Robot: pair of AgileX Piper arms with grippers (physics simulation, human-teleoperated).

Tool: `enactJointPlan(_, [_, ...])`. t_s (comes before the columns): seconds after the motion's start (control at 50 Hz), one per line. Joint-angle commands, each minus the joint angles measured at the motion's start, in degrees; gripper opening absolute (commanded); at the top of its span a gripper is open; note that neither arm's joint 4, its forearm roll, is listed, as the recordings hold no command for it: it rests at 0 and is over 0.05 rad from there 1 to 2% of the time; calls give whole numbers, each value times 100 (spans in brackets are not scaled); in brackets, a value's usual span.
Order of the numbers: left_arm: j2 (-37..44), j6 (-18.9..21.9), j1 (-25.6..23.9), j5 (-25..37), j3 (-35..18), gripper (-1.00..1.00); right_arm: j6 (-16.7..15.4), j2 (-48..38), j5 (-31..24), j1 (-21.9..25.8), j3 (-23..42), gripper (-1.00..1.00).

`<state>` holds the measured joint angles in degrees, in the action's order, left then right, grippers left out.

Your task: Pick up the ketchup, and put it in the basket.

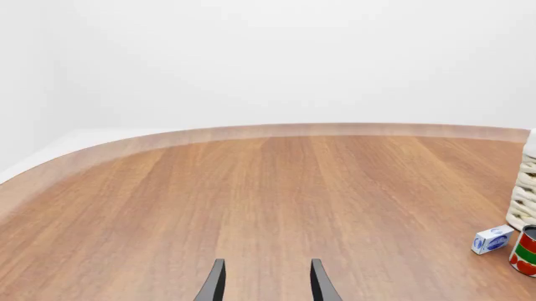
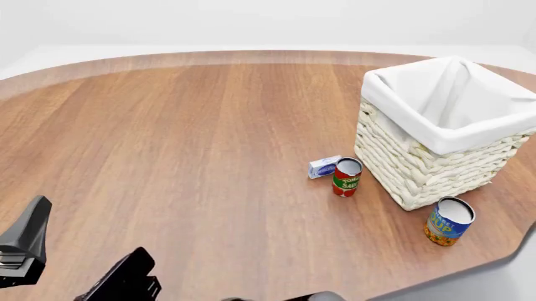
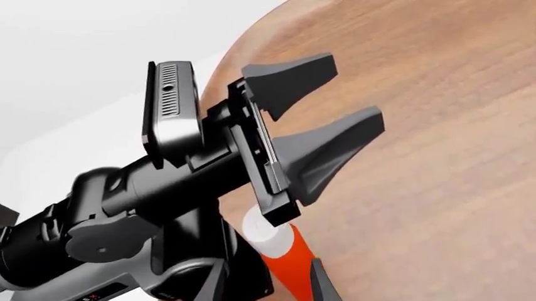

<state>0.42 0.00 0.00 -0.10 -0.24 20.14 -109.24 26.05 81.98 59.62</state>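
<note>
The basket point(image 2: 435, 144) stands on the table point(image 2: 209, 125) at the right side, and only its white cloth liner shows inside. A red and green can point(image 2: 346, 177) and a small blue and white box point(image 2: 324, 167) lie just beside its near-left wall, and a blue can point(image 2: 448, 221) stands near its front corner. The left gripper point(image 3: 322, 113) has its fingers point(image 1: 215, 282) spread and holds nothing. In the right wrist view the ketchup point(image 3: 280, 257) lies just below the right gripper's fingers; they are spread and hold nothing.

Left pincer point(image 3: 322, 116) open, empty; right pincer point(image 3: 289, 285) open, empty, near ketchup point(image 3: 285, 260).
</note>
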Motion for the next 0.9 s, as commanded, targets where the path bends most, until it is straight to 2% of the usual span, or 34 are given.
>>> enactJointPlan(0.02, [0,0,0,0,0,100,-17,-134,-79,-3,172,100])
enactJointPlan(0.9, [0,0,0,0,0,100,-31,-851,-308,-5,822,100])
